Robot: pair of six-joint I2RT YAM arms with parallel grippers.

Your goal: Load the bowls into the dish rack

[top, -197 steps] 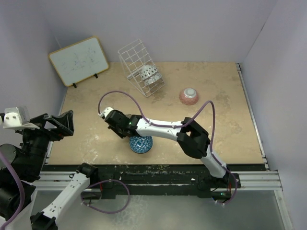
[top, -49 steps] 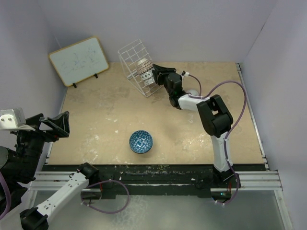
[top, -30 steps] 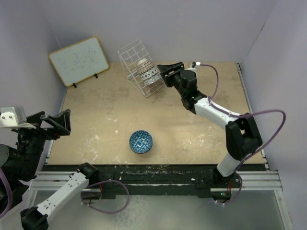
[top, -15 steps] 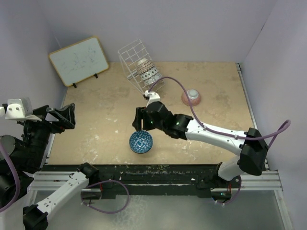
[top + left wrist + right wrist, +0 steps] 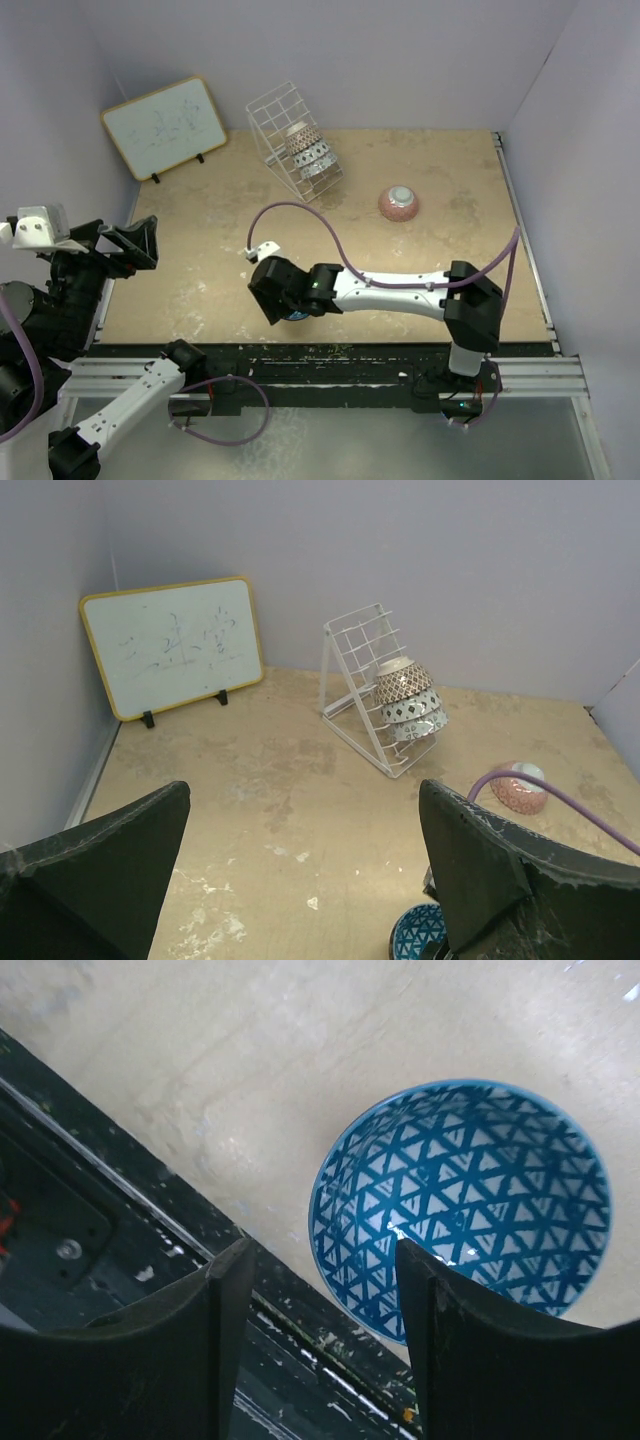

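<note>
A blue triangle-patterned bowl (image 5: 470,1200) sits upright near the table's front edge, mostly hidden under my right arm in the top view. My right gripper (image 5: 322,1260) is open and hangs low over the bowl's near rim. One finger is outside the bowl above the table's edge, the other above its inside. A pink bowl (image 5: 398,203) lies upside down at the right. The white wire dish rack (image 5: 280,115) stands at the back with three nested bowls (image 5: 405,695) in it. My left gripper (image 5: 120,245) is open, raised at the far left and holding nothing.
A wood-framed whiteboard (image 5: 165,127) leans at the back left. The black and metal rail (image 5: 90,1210) of the table's front edge runs just beside the blue bowl. A purple cable (image 5: 310,215) loops over the table's middle. Walls close in the back and both sides.
My right arm has swung away from the dish rack and come forward over the blue bowl. The left arm has barely moved.
</note>
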